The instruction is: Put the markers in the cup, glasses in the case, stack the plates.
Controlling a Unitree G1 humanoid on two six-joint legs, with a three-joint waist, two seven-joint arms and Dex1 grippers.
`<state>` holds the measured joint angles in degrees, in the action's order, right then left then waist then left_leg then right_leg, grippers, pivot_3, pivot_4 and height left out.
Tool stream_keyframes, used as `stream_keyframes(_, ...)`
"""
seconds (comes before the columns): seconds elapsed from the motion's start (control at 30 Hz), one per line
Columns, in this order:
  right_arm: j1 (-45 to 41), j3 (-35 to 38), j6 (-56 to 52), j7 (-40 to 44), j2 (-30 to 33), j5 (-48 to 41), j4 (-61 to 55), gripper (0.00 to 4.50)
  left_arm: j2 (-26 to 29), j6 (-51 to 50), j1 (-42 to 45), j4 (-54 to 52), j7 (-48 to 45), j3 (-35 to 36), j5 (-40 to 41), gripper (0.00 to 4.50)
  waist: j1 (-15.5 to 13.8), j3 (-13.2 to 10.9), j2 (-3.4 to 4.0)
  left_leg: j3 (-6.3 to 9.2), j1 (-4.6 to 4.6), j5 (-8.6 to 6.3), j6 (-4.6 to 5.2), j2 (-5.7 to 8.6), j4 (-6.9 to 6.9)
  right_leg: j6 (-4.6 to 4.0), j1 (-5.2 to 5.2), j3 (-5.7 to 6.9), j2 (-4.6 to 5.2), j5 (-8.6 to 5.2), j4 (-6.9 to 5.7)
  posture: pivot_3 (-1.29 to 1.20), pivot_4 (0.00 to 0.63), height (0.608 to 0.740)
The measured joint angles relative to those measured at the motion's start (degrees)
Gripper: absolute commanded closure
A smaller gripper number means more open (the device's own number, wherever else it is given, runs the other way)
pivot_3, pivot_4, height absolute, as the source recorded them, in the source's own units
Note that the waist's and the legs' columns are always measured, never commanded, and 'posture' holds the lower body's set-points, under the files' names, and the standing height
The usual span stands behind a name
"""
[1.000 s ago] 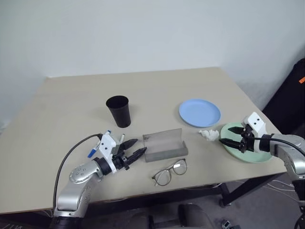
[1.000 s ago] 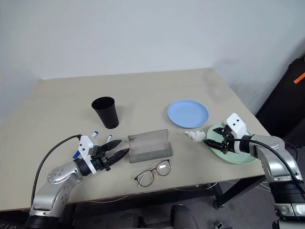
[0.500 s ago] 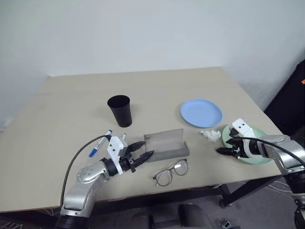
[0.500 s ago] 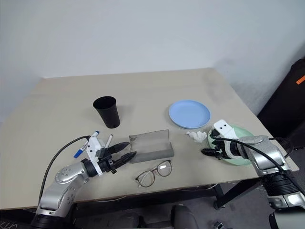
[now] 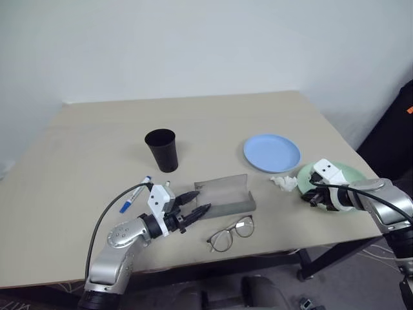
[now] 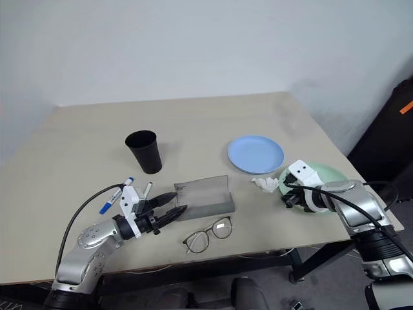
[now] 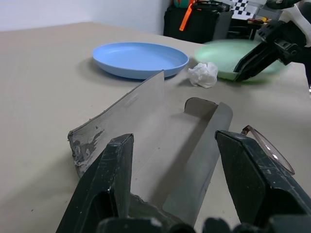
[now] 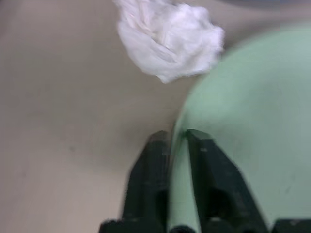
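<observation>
The grey case [image 5: 224, 196] sits open near the middle of the tabletop [image 5: 90, 155], and it serves as the landmark here. Just in front of the case, toward the near edge, lie the glasses [image 5: 231, 232]. Behind the case and to its left stands the black cup [image 5: 161, 150], upright. To the left of the case lies the blue-ended marker [image 5: 134, 194]; the dark-ended marker [image 5: 166, 186] pokes out just behind the left end effector [image 5: 193, 206], which hovers at the case's left end with its two black fingers [image 7: 109, 179] spread apart and grasping nothing (the wrist view looks straight into the open case between them).

To the right of the case and a little behind it rests the light blue plate [image 5: 271, 152]. A crumpled white tissue [image 5: 283, 183] lies between the case and the mint green plate [image 5: 339, 173], close to that plate's rim. The right end effector [image 8: 176, 141] is clenched on the mint green plate's near-left rim, one finger above and one below the edge.
</observation>
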<state>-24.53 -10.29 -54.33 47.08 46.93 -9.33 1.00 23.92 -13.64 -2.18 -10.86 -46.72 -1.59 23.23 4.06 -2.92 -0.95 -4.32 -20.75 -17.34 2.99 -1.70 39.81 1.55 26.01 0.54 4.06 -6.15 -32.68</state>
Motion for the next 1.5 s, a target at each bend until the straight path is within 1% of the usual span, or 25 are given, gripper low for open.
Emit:
stream_keyframes(0.3, -2.3, -0.8, 2.8, -1.4, -0.7, 1.6, 3.6, 4.20, -0.2, 0.5, 0.0, 0.0, 0.1, -0.2, -0.1, 1.70, 0.0, 0.0, 0.05, 0.02, 0.00, 0.00, -0.02, -0.07, 0.06, 0.00, 0.02, 0.13, 0.00, 0.00, -0.01, 0.00, 0.000, 0.740)
stream_keyframes(0.43, -4.3, -0.9, 5.4, -2.6, -1.0, 3.1, 6.9, 4.20, -0.3, 0.6, 0.1, 0.2, 0.3, -0.2, -0.3, 1.70, 0.0, 0.0, 0.05, 0.03, -0.12, 0.03, 0.08, -0.02, 0.06, 0.00, 0.13, 0.11, 0.01, 0.00, -0.01, 0.00, 0.000, 0.740)
stream_keyframes(0.67, -8.5, -2.6, 17.3, -5.5, -1.1, 9.3, 14.0, 4.20, -0.6, 0.9, 0.6, 1.1, 0.4, -0.4, -0.5, 1.70, 0.0, 0.0, 0.07, 0.01, -0.22, 0.08, 0.18, 0.02, 0.05, 0.00, 0.20, 0.11, 0.00, 0.00, -0.01, 0.00, 0.000, 0.740)
stream_keyframes(0.77, -11.6, -2.5, 25.1, -5.6, -2.5, 10.4, 18.5, 4.20, -0.7, 0.9, 1.3, 2.0, 0.4, -0.4, -0.7, 1.70, 0.1, 0.0, 0.07, 0.01, -0.18, 0.09, 0.19, -0.03, 0.05, -0.01, 0.20, 0.08, -0.03, 0.00, -0.01, 0.00, 0.000, 0.740)
stream_keyframes(0.93, -16.8, -3.0, 36.2, -2.5, -5.8, 11.4, 24.7, 4.20, -0.8, 1.2, 2.7, 2.4, 0.4, -0.5, -0.8, 1.70, 0.0, 0.0, 0.09, 0.01, -0.12, 0.10, 0.19, -0.02, 0.05, -0.01, 0.13, 0.08, -0.06, 0.01, -0.05, 0.00, 0.000, 0.740)
stream_keyframes(1.1, -23.9, -4.6, 47.2, 2.9, -12.0, 12.1, 36.7, 4.20, -1.0, 1.4, 3.3, 3.0, 0.4, -0.6, -0.9, 1.70, 0.1, 0.0, 0.09, -0.01, -0.12, 0.10, 0.21, 0.02, 0.04, -0.12, 0.10, 0.05, -0.07, 0.08, -0.04, 0.00, 0.000, 0.740)
stream_keyframes(1.23, -27.1, -6.2, 52.7, 5.3, -15.3, 13.8, 43.4, 4.20, -1.1, 1.5, 3.5, 3.1, 0.5, -0.7, -1.0, 1.70, 0.0, 0.0, 0.12, -0.01, -0.16, 0.11, 0.21, 0.05, 0.05, -0.15, 0.06, 0.08, -0.08, 0.10, -0.06, 0.00, 0.000, 0.740)
stream_keyframes(1.37, -28.1, -6.5, 57.0, 6.5, -17.9, 14.7, 48.9, 4.20, -1.1, 1.7, 3.4, 3.1, 0.9, -0.6, -1.2, 1.70, 0.0, 0.0, 0.13, -0.01, -0.17, 0.10, 0.21, 0.07, 0.05, -0.15, 0.05, 0.07, -0.06, 0.10, -0.04, 0.00, 0.000, 0.740)
stream_keyframes(1.47, -28.3, -6.7, 58.4, 8.9, -19.1, 15.0, 50.8, 4.20, -1.1, 1.8, 3.2, 3.1, 1.2, -0.6, -1.6, 1.70, 0.0, 0.0, 0.17, -0.01, -0.16, 0.11, 0.21, 0.06, 0.05, -0.17, 0.06, 0.08, -0.08, 0.11, -0.09, 0.00, 0.000, 0.740)
stream_keyframes(1.5, -28.3, -6.7, 58.8, 9.8, -19.3, 15.0, 51.1, 3.84, -1.1, 1.8, 3.0, 3.1, 1.3, -0.6, -1.9, 1.70, 0.0, 0.0, 0.18, -0.01, -0.15, 0.11, 0.21, 0.05, 0.05, -0.18, 0.06, 0.08, -0.08, 0.12, -0.10, 0.00, 0.000, 0.740)
